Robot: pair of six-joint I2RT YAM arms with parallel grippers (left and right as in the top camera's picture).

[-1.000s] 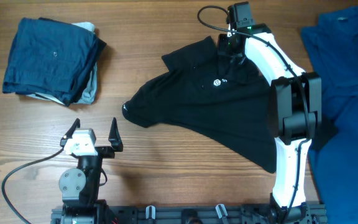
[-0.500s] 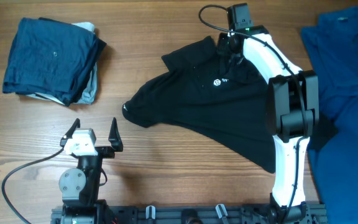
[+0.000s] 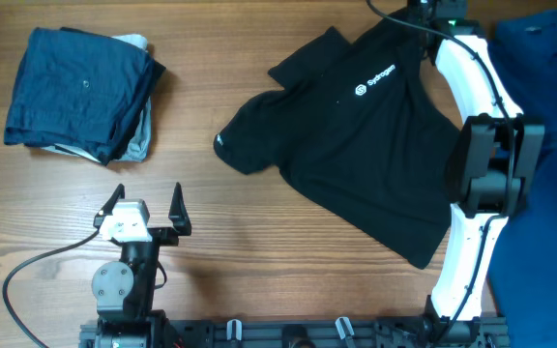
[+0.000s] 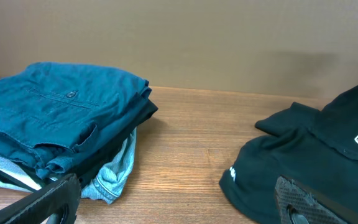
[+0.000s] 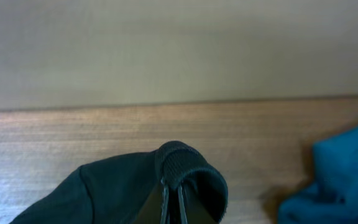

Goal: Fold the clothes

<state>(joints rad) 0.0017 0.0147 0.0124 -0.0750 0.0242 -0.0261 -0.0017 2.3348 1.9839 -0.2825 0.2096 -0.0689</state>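
The black T-shirt [image 3: 375,145] lies crumpled across the centre-right of the table, its white logo [image 3: 361,89] facing up. My right gripper [image 3: 425,14] is at the table's far edge, shut on the shirt's ribbed collar [image 5: 188,163], which drapes over the closed fingertips in the right wrist view, where the gripper [image 5: 173,196] sits low in the frame. My left gripper [image 3: 146,205] rests near the front left, open and empty, well short of the shirt. In the left wrist view a sleeve of the shirt [image 4: 291,162] lies ahead to the right of the gripper [image 4: 176,211].
A folded stack of dark navy garments with a pale one [image 3: 80,92] sits at the back left, also seen as the stack [image 4: 55,118]. A bright blue shirt [image 3: 549,116] covers the right edge, close beside the right arm.
The right gripper closed on the collar and dragged the shirt toward the far right. The shirt has stretched out flatter and its logo has shifted up. The left arm has not moved.
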